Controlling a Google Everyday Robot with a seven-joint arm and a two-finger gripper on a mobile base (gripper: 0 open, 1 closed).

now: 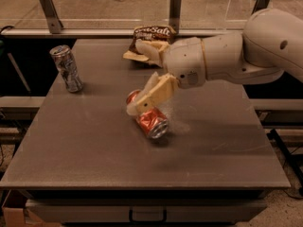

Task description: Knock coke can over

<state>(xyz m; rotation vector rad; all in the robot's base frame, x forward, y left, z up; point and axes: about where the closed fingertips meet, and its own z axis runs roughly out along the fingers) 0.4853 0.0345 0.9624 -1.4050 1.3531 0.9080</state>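
Observation:
The red coke can (pixel 150 119) lies on its side near the middle of the grey table (pixel 94 164), its silver base end facing the front right. My gripper (pixel 137 78) is above and just behind it, reaching in from the right on the white arm (pixel 246 56). It is open and holds nothing. The lower finger (pixel 152 94) lies over the can's far end, and I cannot tell whether it touches. The upper finger (pixel 150 49) is in front of the chip bag.
A silver-grey patterned can (pixel 66 68) stands upright at the table's left rear. A brown chip bag (pixel 152 34) lies at the rear centre, partly hidden by my gripper. A glass barrier with metal posts (pixel 48 8) runs behind the table.

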